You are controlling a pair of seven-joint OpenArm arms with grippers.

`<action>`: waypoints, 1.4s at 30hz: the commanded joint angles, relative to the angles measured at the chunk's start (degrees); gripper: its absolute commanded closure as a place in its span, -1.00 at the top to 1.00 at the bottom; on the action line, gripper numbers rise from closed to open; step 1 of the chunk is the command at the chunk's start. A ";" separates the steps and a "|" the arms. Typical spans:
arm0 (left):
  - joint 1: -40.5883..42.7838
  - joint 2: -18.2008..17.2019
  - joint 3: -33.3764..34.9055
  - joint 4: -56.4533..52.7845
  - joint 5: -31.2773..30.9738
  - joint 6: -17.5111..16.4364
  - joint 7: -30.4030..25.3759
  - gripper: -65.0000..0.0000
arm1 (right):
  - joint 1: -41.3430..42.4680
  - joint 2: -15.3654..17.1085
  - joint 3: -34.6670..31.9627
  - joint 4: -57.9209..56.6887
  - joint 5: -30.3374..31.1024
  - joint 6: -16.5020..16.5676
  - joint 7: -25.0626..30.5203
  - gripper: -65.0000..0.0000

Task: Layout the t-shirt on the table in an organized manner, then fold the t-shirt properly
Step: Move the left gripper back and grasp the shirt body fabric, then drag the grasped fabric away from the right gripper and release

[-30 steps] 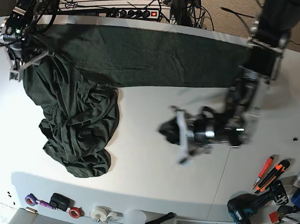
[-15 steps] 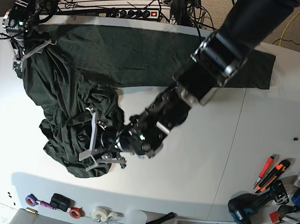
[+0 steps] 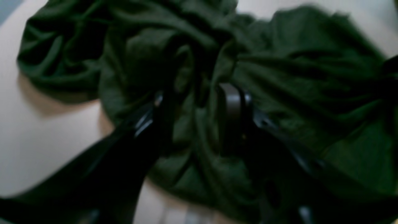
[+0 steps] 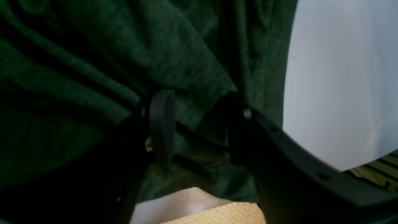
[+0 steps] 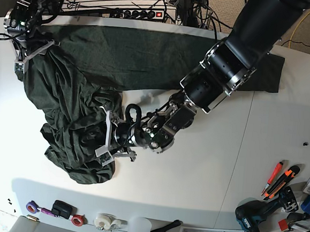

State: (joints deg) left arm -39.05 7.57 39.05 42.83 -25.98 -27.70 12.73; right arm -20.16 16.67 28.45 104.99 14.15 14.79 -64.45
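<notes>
Across the white table (image 5: 193, 173), the t-shirt (image 5: 74, 115) lies half spread, half bunched.

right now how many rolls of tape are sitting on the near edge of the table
3: purple roll at far left, red roll right of a black item, white roll beside that. More may lie outside the frame.

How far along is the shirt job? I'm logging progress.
Done: part of the t-shirt lies flat along the table's far edge. In hand: the right claw is part open above the cloth at the far corner; the left claw hovers part open above the bunched heap, no cloth between its fingers. Left: spreading that heap, then all the folding.
</notes>
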 commanded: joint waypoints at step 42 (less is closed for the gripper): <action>7.10 1.43 -0.17 0.94 9.92 11.61 -7.56 -1.00 | 0.17 0.96 0.42 0.85 -0.07 -0.04 0.85 -0.20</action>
State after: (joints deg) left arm -30.17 7.57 39.00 42.78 -15.64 -16.08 7.16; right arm -20.16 16.64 28.45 104.99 14.20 14.79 -64.45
